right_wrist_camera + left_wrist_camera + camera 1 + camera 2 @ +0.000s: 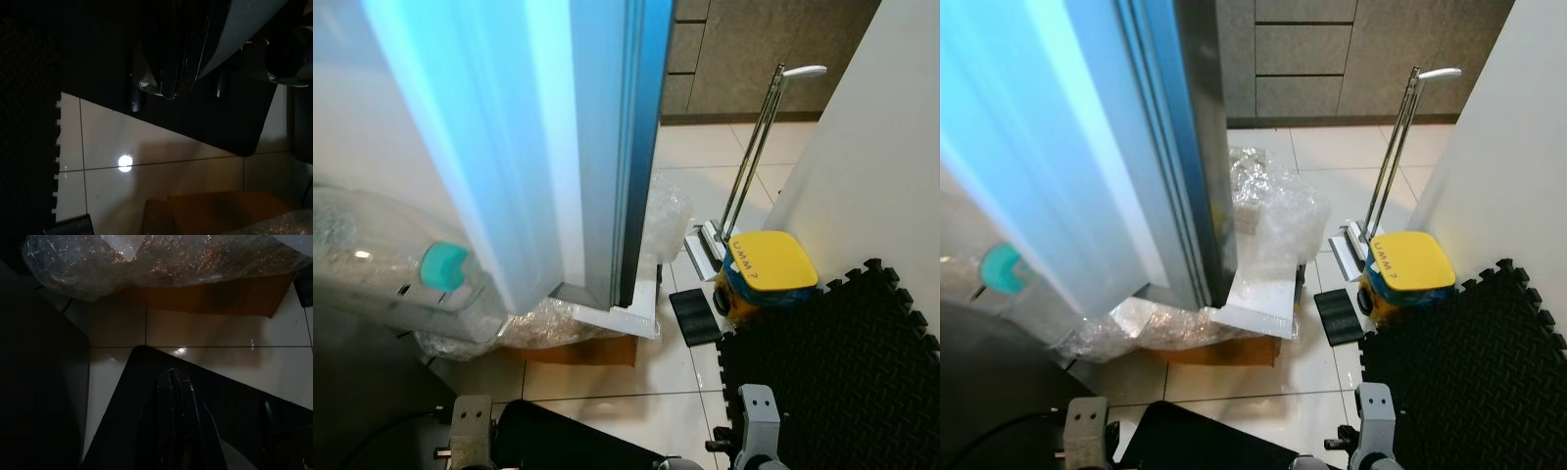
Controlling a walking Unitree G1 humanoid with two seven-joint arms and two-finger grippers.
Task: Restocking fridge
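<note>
- Both arms hang low. The left gripper (178, 416) points at the floor, its fingers lying together with nothing between them.
- The right gripper (171, 73) hangs over the dark mat (842, 362), fingers likewise pressed together and empty.
- The landmark is the fridge door (509, 137), a tall pale-blue panel close in front of the robot.
- A clear bottle with a teal cap (443, 264) sits just left of the door's foot, apparently in a door shelf.
- Crumpled plastic wrap (1268, 211) and brown cardboard (578, 350) lie at the door's base.
- A yellow box (769, 264) and a long-handled dustpan (744, 186) stand well right of the door.
- I'd say nothing is being carried yet; the robot is standing at the fridge between items.
- Next it needs to fetch stock and turn toward the shelves, keeping clear of the wrap underfoot.
</note>
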